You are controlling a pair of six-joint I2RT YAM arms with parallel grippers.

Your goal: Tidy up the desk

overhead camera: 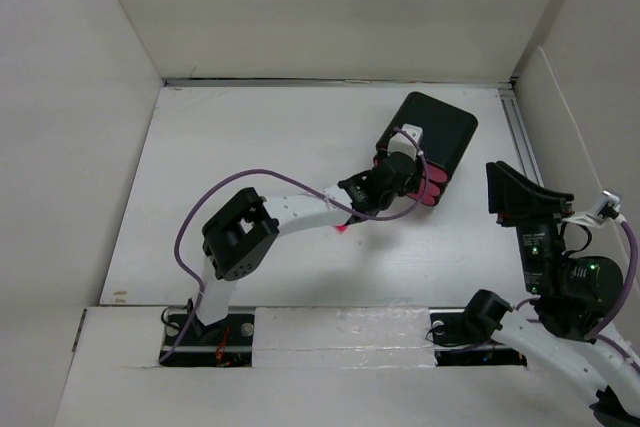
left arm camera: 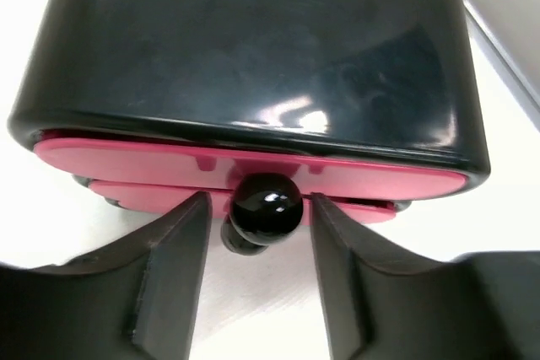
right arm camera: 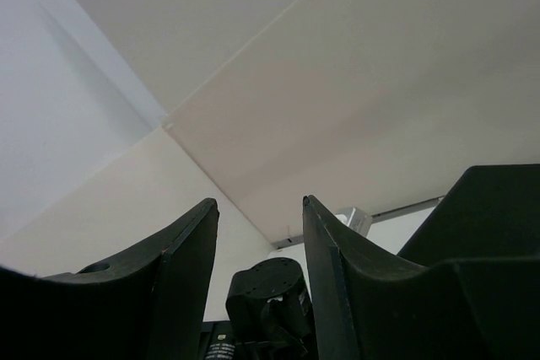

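White desk; left hand parted around cabinet knob; right hand parted, empty.

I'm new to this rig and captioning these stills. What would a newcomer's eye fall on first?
The black cabinet with pink drawer fronts, standing toward the far right of the white desk, stands out most. The left end effector is right at it, its fingers either side of a glossy black drawer knob, with slim gaps showing. The right end effector hangs open and empty near the right wall.
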